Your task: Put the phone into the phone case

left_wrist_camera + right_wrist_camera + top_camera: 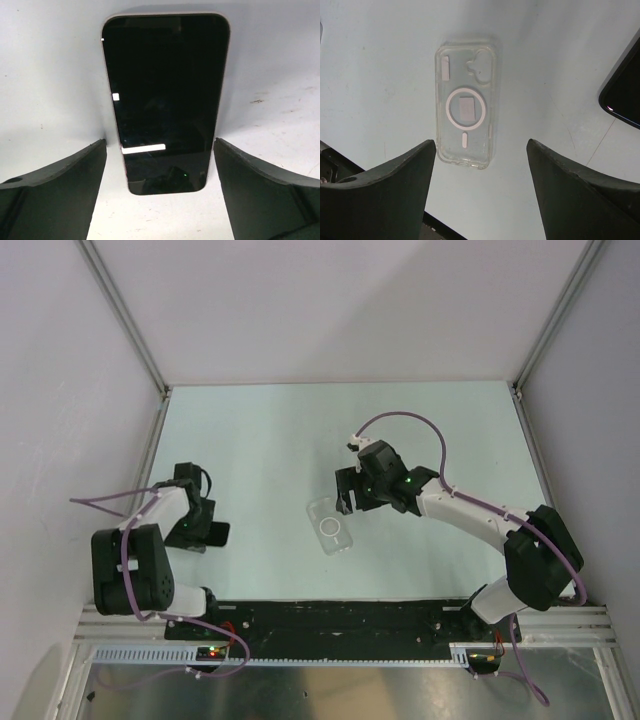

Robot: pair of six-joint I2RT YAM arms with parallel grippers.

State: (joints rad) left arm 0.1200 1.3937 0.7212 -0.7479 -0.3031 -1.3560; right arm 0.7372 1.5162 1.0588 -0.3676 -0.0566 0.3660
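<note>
Left gripper gaped, phone between its jaws; right gripper gaped, case just ahead. Phone seemed stiff, slick: pinch 2 long edges.

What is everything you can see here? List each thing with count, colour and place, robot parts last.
thin black rectangular smartphone: one, black, flat on the table, left
clear plastic phone case: one, see-through, white ring, table centre
pale table: one, greenish white, under everything
purple cables: several, purple, along both arms
left arm: one, black and white, open jaws either side of the smartphone
right arm: one, black and white, open jaws near the case
</note>
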